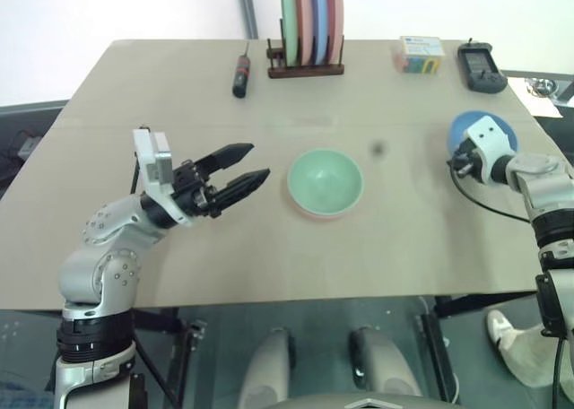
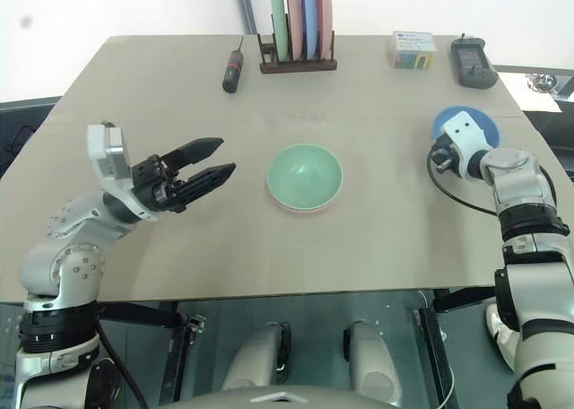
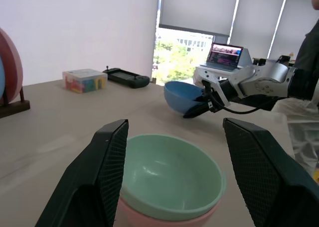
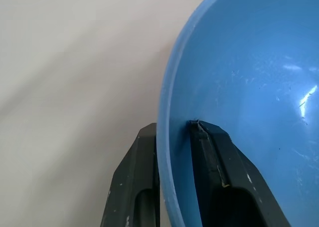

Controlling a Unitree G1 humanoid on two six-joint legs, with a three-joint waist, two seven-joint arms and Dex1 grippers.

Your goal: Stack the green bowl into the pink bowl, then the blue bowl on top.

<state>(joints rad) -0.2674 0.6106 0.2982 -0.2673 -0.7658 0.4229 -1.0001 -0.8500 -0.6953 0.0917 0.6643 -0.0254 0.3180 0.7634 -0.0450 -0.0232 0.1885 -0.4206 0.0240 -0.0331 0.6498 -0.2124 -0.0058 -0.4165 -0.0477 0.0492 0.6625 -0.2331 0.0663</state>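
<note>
Tan table [image 1: 404, 239], bright blinded window [image 3: 199, 18]

Open table [image 1: 421, 248] lay between the blue bowl [image 1: 469, 129] at the right edge and the green bowl [image 1: 326, 180] nested in the pink bowl [image 3: 149, 218] at centre. Left gripper [image 1: 240, 169] stood just beside the stack on its left, jaws apart. Plate rack [image 1: 306, 66], screwdriver [image 1: 241, 74], box [image 1: 419, 54] and controller [image 1: 481, 68] lined the far edge, well apart from that path.
</note>
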